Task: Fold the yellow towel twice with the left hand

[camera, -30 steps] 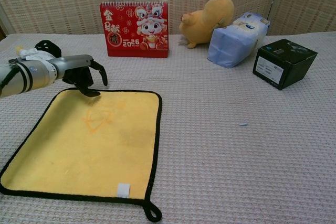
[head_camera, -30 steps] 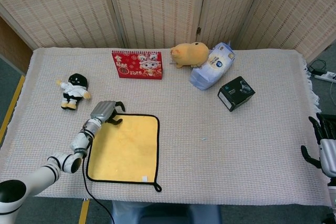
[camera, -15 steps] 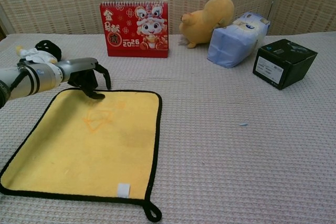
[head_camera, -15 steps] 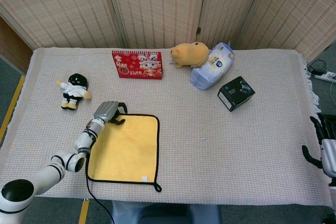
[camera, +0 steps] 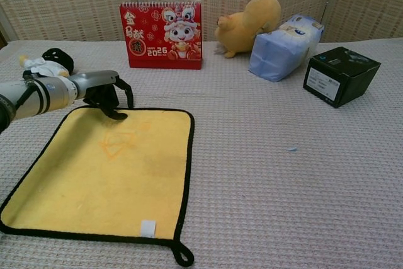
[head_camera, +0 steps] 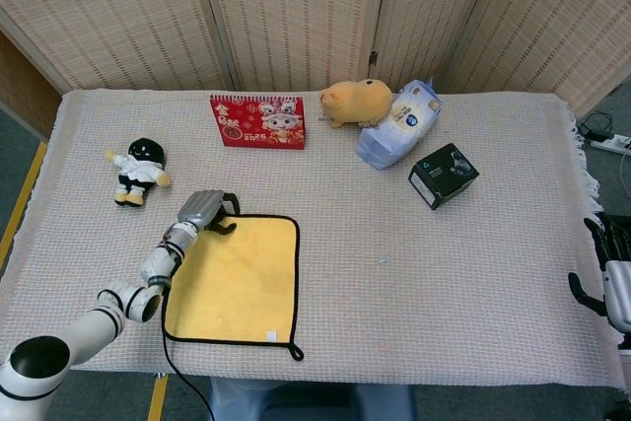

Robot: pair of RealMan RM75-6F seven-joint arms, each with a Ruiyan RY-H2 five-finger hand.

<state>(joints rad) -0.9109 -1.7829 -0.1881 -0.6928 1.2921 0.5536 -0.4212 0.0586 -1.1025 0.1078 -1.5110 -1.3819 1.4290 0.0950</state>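
Note:
The yellow towel (head_camera: 237,278) with black trim lies flat and unfolded at the front left of the table, also in the chest view (camera: 101,168). My left hand (head_camera: 204,211) is over its far left corner, fingers curled down and apart. In the chest view the left hand (camera: 104,89) has its fingertips (camera: 118,115) touching the towel's far edge, with no cloth lifted. My right hand (head_camera: 606,278) hangs off the table's right edge, holding nothing.
Along the back stand a red calendar (head_camera: 256,121), an orange plush (head_camera: 355,102) and a blue wipes pack (head_camera: 399,123). A black box (head_camera: 444,175) sits right of centre. A small doll (head_camera: 138,170) lies just beyond my left hand.
My left hand has shifted slightly right along the towel's far edge. The towel and the right hand have not moved.

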